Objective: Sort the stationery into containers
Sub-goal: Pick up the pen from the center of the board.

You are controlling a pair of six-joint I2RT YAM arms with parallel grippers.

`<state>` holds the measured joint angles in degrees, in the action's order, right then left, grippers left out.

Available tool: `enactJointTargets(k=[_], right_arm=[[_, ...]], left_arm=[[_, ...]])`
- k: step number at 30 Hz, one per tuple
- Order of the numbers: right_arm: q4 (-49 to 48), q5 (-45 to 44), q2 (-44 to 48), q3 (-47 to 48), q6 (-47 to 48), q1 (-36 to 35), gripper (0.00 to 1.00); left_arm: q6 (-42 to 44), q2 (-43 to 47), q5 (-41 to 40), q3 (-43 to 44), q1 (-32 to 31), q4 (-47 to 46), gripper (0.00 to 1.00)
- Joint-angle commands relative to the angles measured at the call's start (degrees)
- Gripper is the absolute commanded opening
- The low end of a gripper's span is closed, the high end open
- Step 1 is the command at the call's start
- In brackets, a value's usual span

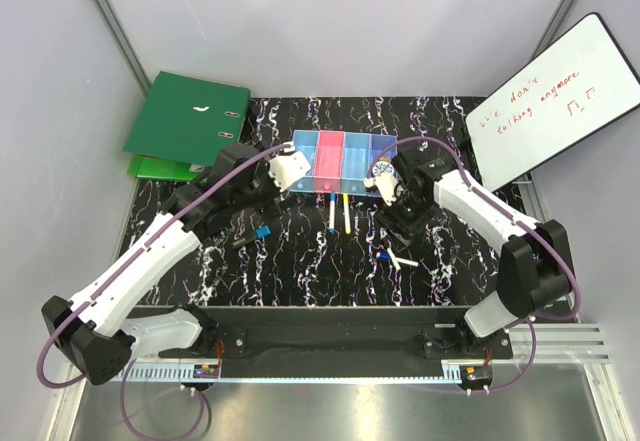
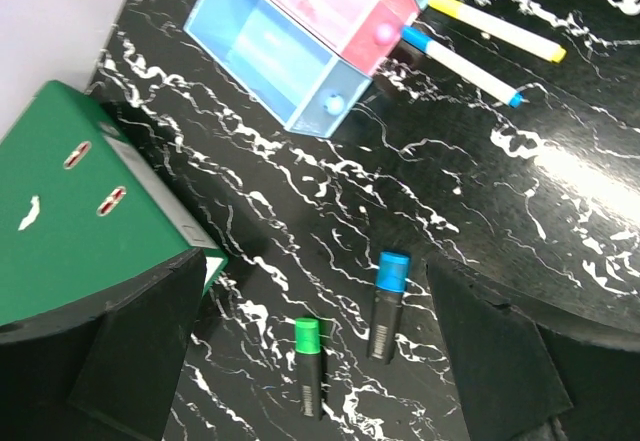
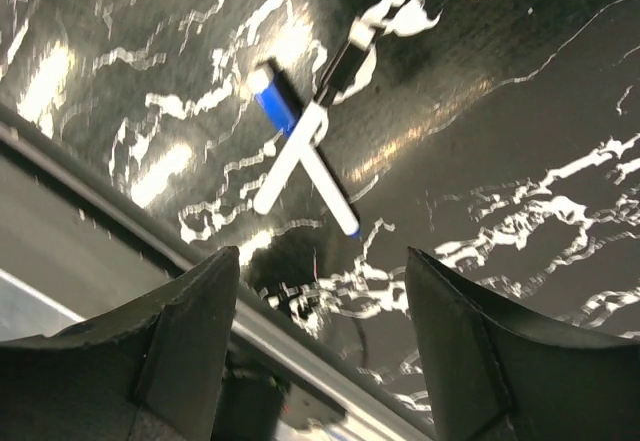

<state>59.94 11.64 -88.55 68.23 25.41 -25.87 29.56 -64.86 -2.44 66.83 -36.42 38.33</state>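
The containers (image 1: pixel 340 154), a joined row of light blue, pink and blue bins, stand at the back middle of the table. In front of them lie a blue-capped white pen (image 1: pixel 332 212) and a yellow pen (image 1: pixel 346 214). My left gripper (image 2: pixel 315 291) hangs open above a green-capped marker (image 2: pixel 308 366) and a blue-capped marker (image 2: pixel 388 301), holding nothing. My right gripper (image 3: pixel 320 266) is open and empty above the right half of the table. Just in front of it a white stick (image 3: pixel 290 166) and a blue-tipped pen (image 3: pixel 325 186) lie crossed. A round blue-white disc (image 1: pixel 381 171) sits by the right bin.
A large green ring binder (image 1: pixel 185 119) lies at the back left, close to the left finger (image 2: pixel 140 351) in the left wrist view. A whiteboard (image 1: pixel 555 101) with red writing leans at the back right. A metal rail (image 3: pixel 120 251) runs along the near table edge.
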Motion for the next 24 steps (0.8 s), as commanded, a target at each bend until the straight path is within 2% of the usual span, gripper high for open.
enactJointTargets(k=[1,11,24], right_arm=[[-11.3,0.1,0.5,-1.6,-6.8,0.1,0.74],[-20.0,1.7,-4.0,-6.3,-10.8,0.1,0.66],[-25.0,2.5,-7.8,-8.8,-12.8,0.1,0.6]], left_arm=[[0.1,1.5,-2.7,3.6,0.2,-0.4,0.99],[1.5,-0.6,-3.4,5.7,0.2,-0.4,0.99],[3.2,-2.9,-2.7,6.0,0.3,-1.7,0.99]])
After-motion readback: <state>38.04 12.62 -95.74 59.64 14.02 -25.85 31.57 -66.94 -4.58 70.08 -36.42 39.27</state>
